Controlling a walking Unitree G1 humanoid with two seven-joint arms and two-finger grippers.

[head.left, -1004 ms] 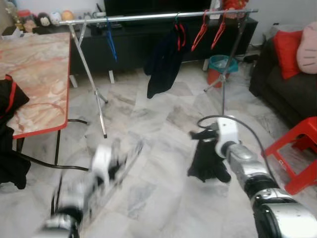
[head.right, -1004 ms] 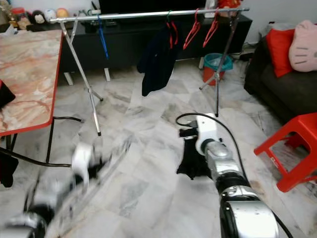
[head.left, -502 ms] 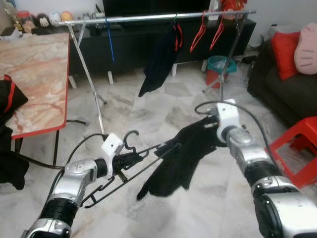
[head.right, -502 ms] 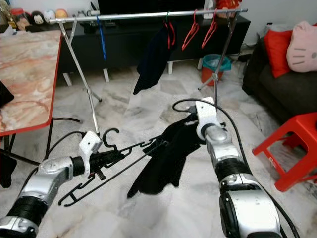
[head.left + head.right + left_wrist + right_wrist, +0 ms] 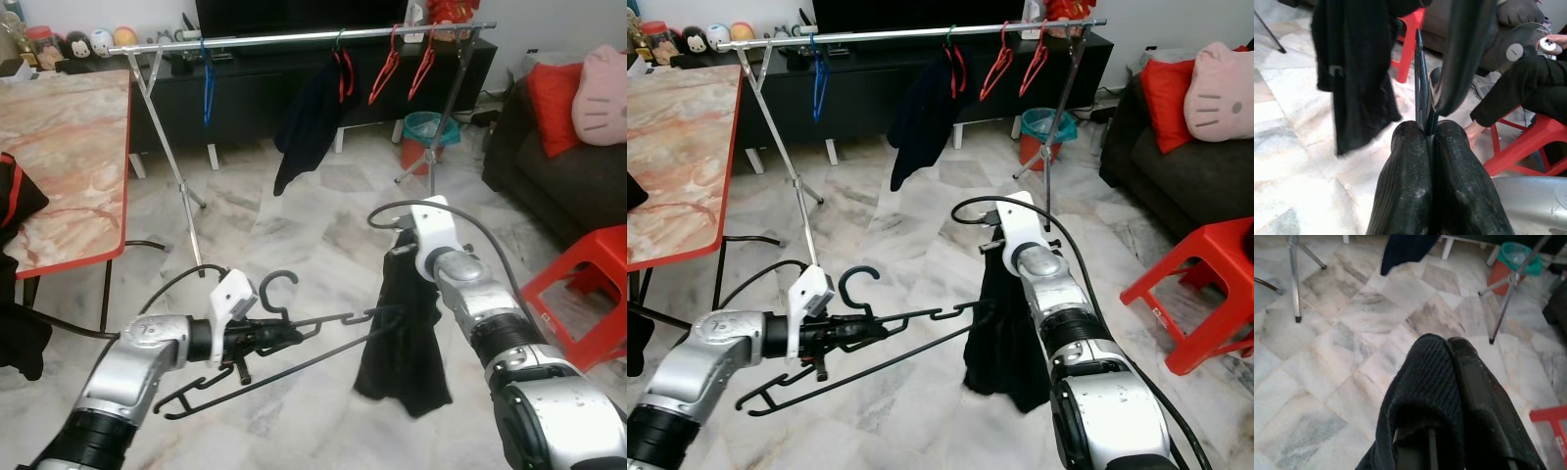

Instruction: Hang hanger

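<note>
At the far left, a marble-patterned tabletop [image 5: 59, 166] with a red edge is standing beside the silver clothes rail [image 5: 294, 37], which is carrying a blue hanger [image 5: 208, 83], a dark garment [image 5: 309, 122] and red hangers [image 5: 384, 70]. In front, the left gripper [image 5: 279, 335] is clenching the neck of a black hanger [image 5: 284, 338], holding it low over the marble floor [image 5: 294, 235] with its hook pointing up; in the left wrist view the fingers [image 5: 1410, 176] are pressing together on the hanger's thin neck. The hanger's far end is reaching in front of a black cloth [image 5: 402, 333]. The right gripper [image 5: 1449, 362] is gripping that cloth at its top, letting it hang down. At the right, a red stool [image 5: 583, 304] is standing by a dark sofa [image 5: 549, 157].
</note>
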